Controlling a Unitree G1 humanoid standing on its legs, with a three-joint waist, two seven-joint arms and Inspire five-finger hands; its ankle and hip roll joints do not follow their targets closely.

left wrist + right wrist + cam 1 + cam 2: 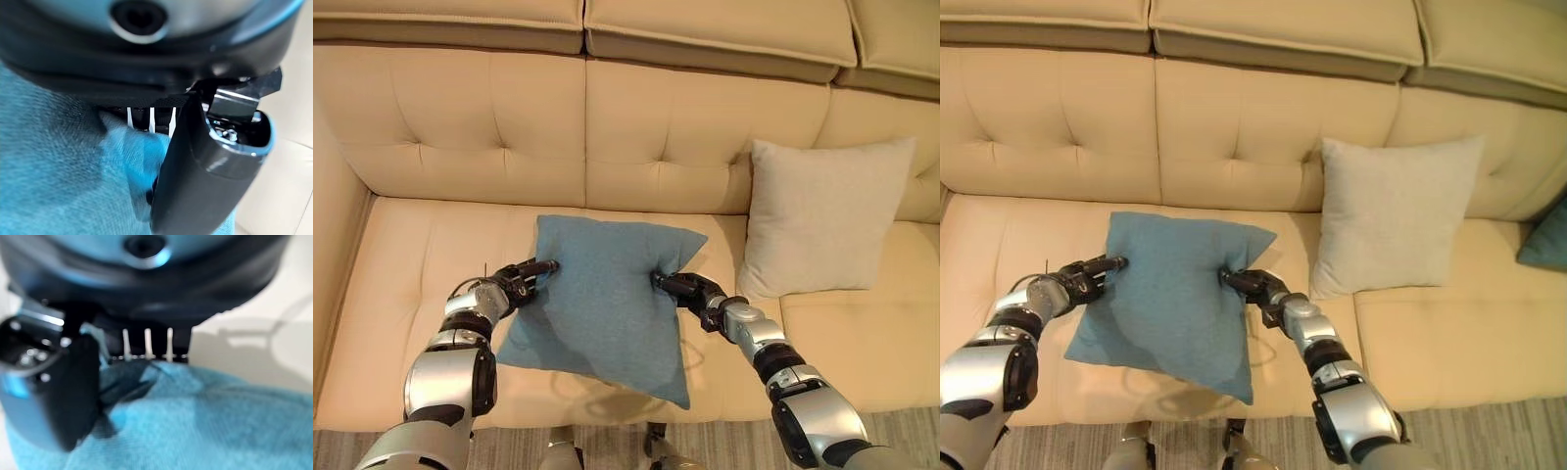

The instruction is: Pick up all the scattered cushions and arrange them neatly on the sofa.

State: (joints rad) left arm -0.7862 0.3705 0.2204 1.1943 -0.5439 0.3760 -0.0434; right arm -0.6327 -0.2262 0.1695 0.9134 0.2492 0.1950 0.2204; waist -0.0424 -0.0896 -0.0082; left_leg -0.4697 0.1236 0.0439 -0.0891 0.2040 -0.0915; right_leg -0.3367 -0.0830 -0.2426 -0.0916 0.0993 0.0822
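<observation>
Blue cushion (602,304) held over sofa seat (401,274), lower corner hanging near front edge. Left edge pinched by left hand (514,278), right edge by right hand (690,289) (fabric bunched under both thumbs). Cream cushion (822,215) propped upright against backrest, just beside.

Both arms reach forward. Left hand (514,282) and right hand (690,290) each pinch fabric between thumb and curled fingers.
</observation>
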